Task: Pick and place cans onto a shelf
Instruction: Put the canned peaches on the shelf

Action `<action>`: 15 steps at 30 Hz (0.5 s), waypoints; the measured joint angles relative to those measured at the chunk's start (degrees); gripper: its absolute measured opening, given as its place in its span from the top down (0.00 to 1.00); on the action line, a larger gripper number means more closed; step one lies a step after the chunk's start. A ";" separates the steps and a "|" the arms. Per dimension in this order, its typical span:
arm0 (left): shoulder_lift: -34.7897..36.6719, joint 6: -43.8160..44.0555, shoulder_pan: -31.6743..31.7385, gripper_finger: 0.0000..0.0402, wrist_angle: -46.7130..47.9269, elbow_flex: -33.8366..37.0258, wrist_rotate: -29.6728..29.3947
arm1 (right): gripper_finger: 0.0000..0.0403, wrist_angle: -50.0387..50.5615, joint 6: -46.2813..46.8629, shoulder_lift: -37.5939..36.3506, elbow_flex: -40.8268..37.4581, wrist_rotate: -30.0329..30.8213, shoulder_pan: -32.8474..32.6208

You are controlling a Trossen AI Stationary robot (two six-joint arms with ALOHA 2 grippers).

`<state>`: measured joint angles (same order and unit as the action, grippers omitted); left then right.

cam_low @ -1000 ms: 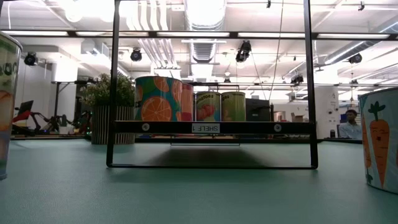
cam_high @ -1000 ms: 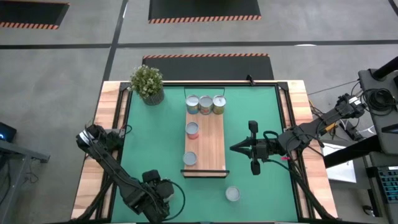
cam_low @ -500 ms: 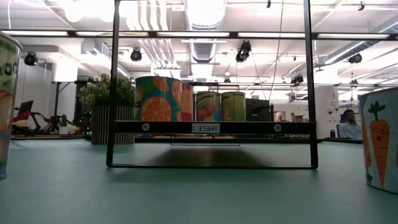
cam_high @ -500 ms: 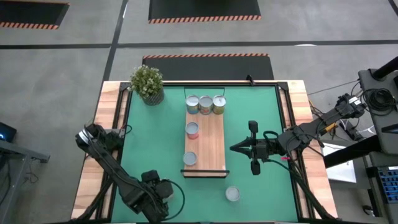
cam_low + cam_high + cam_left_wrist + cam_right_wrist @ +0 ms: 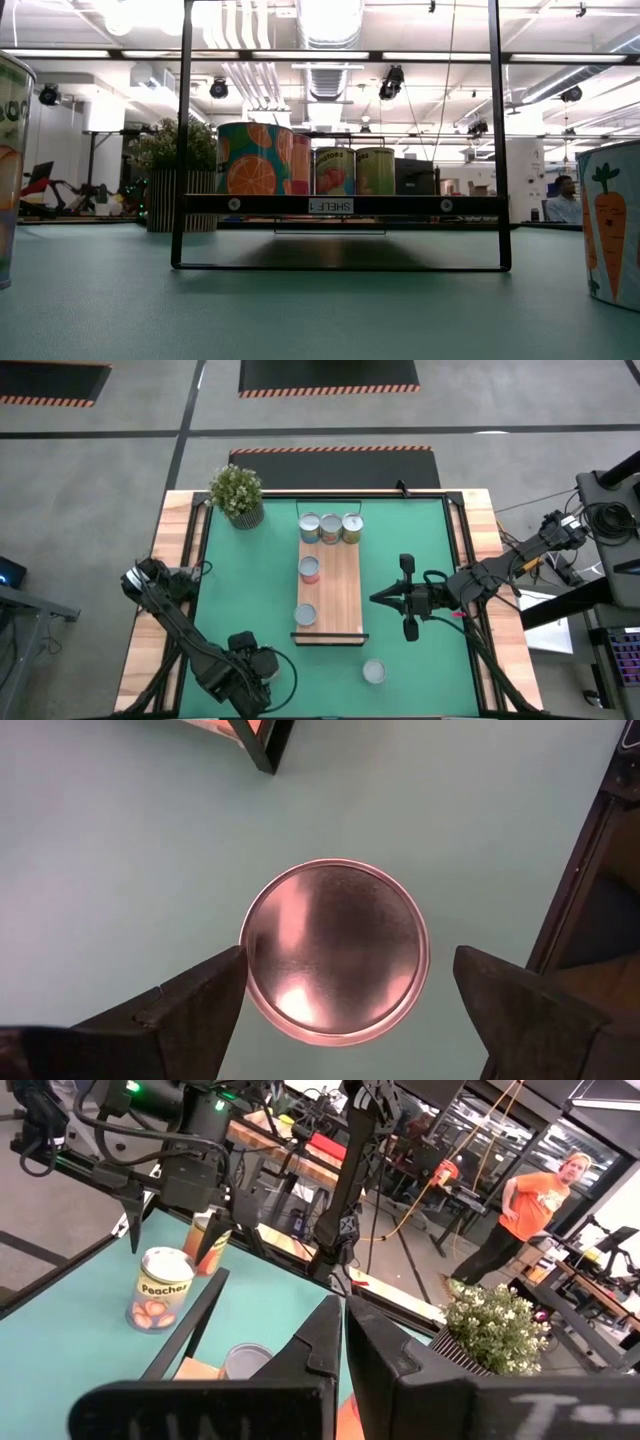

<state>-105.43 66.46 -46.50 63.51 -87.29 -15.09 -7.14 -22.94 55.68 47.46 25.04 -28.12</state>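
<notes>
Your left hand (image 5: 335, 995) hangs straight above a loose can (image 5: 334, 952) on the green mat (image 5: 420, 550), at the near left of the tabletop (image 5: 178, 540), its fingers (image 5: 190, 1005) spread wide to either side of the round silver lid and not touching it. The can stands upright, apart from the near end of the shelf (image 5: 340, 585), whose dark corner shows just beyond it in the left wrist view.

Judge the can as stiff and fairly light, with smooth, slippery walls; a grip on the lid's rim alone would likely slide off. Lower the hand so the fingers take the side wall below the rim, centred across the widest part, and keep the can upright while you carry it.

Five cans already sit on the shelf: three in a row at the far end (image 5: 331, 528), two along its left edge. Another can (image 5: 374, 672) stands on the mat near the shelf's near end. Your right hand (image 5: 378, 598) waits pressed together, to the right of the shelf.
</notes>
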 joint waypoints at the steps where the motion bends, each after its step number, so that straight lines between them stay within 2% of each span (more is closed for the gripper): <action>1: 0.00 0.00 0.00 0.16 0.00 0.00 -0.16 | 0.98 0.03 0.00 0.00 0.00 0.00 0.01; 15: -0.07 0.00 0.00 0.16 -0.42 0.81 -1.01 | 0.98 0.48 0.00 0.00 0.00 0.00 0.00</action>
<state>-105.50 66.46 -46.50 63.09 -86.48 -16.10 -6.66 -22.94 55.68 47.46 25.04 -28.12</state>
